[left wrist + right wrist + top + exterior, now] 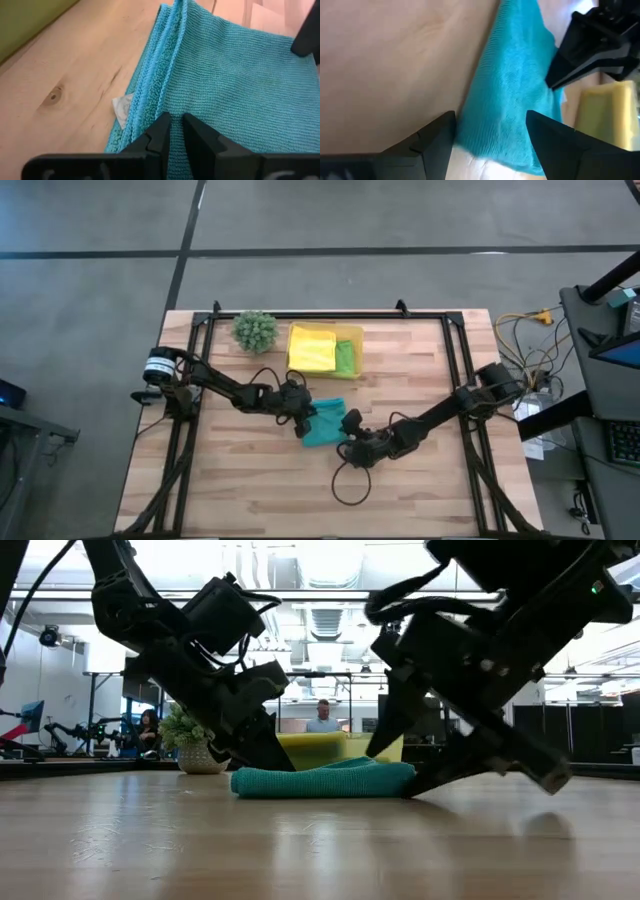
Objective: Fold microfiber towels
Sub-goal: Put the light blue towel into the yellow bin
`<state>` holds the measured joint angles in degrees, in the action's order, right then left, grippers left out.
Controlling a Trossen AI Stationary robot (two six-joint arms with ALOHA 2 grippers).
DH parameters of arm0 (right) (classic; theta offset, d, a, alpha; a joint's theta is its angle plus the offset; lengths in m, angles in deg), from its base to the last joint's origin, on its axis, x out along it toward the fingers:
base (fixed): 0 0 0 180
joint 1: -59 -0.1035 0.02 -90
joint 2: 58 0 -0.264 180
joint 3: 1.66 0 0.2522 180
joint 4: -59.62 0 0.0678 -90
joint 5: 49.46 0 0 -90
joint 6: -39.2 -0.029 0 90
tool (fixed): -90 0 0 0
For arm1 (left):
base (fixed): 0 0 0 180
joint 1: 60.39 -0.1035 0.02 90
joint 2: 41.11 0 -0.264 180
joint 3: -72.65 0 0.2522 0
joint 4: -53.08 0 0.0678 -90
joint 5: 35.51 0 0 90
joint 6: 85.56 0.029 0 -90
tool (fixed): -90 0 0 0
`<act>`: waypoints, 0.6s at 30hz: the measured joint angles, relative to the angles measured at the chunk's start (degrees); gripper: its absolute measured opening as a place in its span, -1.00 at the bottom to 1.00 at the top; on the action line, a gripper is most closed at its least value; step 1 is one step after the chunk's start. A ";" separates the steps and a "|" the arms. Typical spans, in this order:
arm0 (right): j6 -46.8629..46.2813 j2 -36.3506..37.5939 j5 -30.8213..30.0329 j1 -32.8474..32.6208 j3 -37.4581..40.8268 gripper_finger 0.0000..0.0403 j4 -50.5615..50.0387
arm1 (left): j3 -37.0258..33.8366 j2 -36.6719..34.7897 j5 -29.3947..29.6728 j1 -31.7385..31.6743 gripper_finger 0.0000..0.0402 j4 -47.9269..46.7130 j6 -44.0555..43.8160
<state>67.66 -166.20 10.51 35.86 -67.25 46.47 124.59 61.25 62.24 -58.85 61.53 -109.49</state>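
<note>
A teal towel (325, 425) lies folded and flat on the table's middle, its layered edges showing in the left wrist view (150, 85). My left gripper (303, 420) stands at the towel's left end, with its fingers almost together on the cloth (176, 125). My right gripper (352, 425) is open at the towel's right end. Its fingers stand on either side of the cloth (510, 85) and do not close on it. A yellow towel (312, 347) and a lime green towel (346, 358) lie in the yellow tray (352, 332). The blue towel is out of view. My left gripper comes down on the teal towel's top face near its left, layered edge (165, 107), slanting from above and from the table's left. A narrow strip of cloth shows between the nearly closed fingers. Whether they pinch one layer or several does not show. The towel lies flat on the table.
A small spiky green plant (255, 330) stands at the far left, beside the yellow tray. A black cable loop (350, 480) on my right arm hangs over the near part of the table. Bare wood lies toward the near edge and on both sides.
</note>
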 joint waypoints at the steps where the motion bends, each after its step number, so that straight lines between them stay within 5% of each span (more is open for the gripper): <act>1: -0.20 -0.83 -1.65 -0.07 -0.71 0.21 0.07 | -0.02 0.00 0.01 0.00 -0.79 0.06 -0.35; 9: -2.98 -7.11 -8.47 -0.53 -6.17 0.14 -3.49 | -0.07 0.02 0.01 -0.04 -0.79 0.09 -1.46; 18: -17.93 -7.60 -12.05 -0.61 -8.27 0.01 -11.76 | -0.07 0.04 0.01 -0.04 -0.79 0.11 -2.78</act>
<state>49.74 -173.80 -1.54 35.25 -75.52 34.71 124.51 61.30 62.26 -58.89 61.64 -112.28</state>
